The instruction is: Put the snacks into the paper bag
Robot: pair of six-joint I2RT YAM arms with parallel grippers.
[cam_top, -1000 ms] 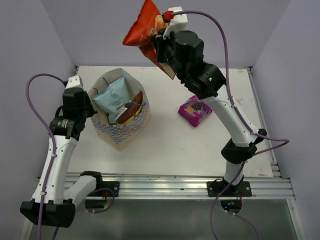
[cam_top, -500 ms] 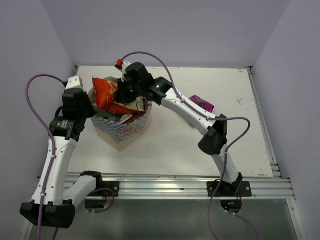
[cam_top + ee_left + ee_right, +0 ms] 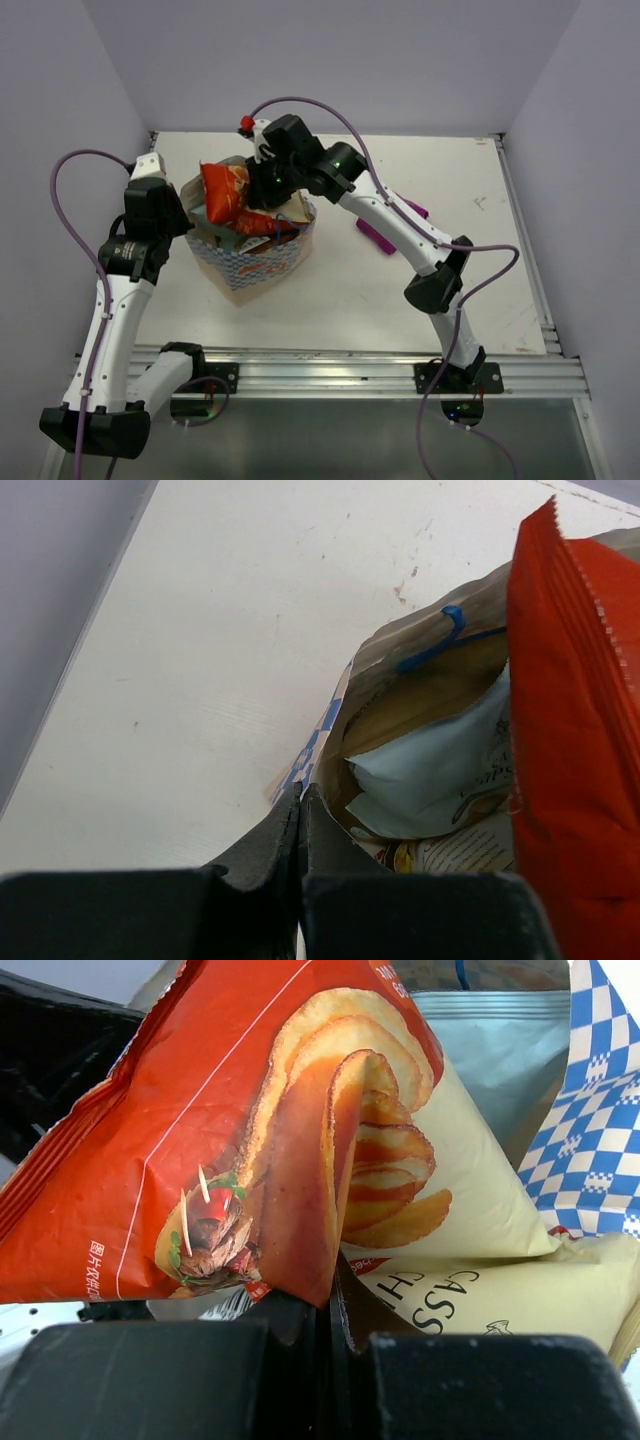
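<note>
The paper bag (image 3: 262, 262) stands open at the left of the table, blue-and-white checks outside. My left gripper (image 3: 187, 222) is shut on its left rim (image 3: 318, 742). My right gripper (image 3: 263, 193) is shut on the red-and-cream chip bag (image 3: 224, 188) and holds it tilted in the bag's mouth, its top still above the rim. The light blue chip bag (image 3: 432, 772) lies inside, under the red one (image 3: 575, 710). A strip of the brown-and-dark-red bag (image 3: 262, 224) shows inside too. The purple packet (image 3: 374, 236) lies on the table, mostly hidden behind my right arm.
A blue string handle (image 3: 447, 632) hangs at the bag's far rim. The right wrist view is filled by the red-and-cream chip bag (image 3: 230, 1130), with the light blue bag (image 3: 500, 1035) and the checked wall (image 3: 600, 1140) behind it. Purple walls enclose the table on three sides.
My right arm swung the red-and-cream chip bag down from high at the back into the paper bag's mouth. The paper bag shifted slightly right. My left arm stayed put.
</note>
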